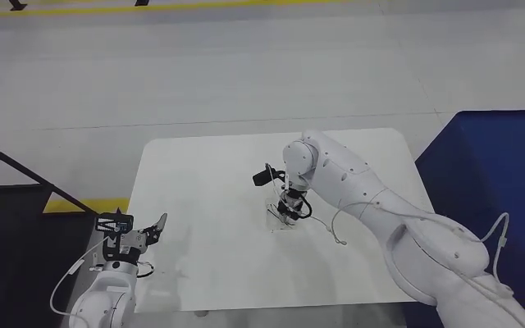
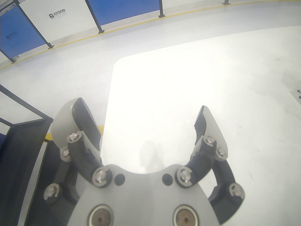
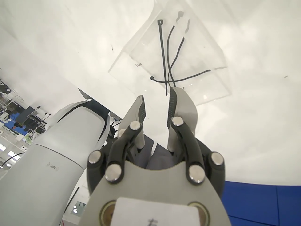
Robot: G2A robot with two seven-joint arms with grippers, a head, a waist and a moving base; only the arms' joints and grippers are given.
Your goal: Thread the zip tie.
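White table (image 1: pixel 205 246), tray (image 3: pixel 207 55) of zip ties (image 3: pixel 162 48); blue panels (image 2: pixel 131 8) beyond.

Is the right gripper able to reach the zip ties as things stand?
Probably yes: the right gripper is open close above the zip ties, which lie loose in the clear tray, and nothing stands between them.

The left arm (image 1: pixel 102 299) sits low at the near left, its left gripper (image 2: pixel 141 104) angled up towards the far right with both fingers (image 2: pixel 85 121) spread wide and nothing between them. The right arm (image 1: pixel 369 205) stretches from the near right to the middle of the scene, bent sharply at the wrist. Its right gripper (image 3: pixel 157 92) points straight down, its fingers (image 3: pixel 141 109) set a narrow gap apart and holding nothing.
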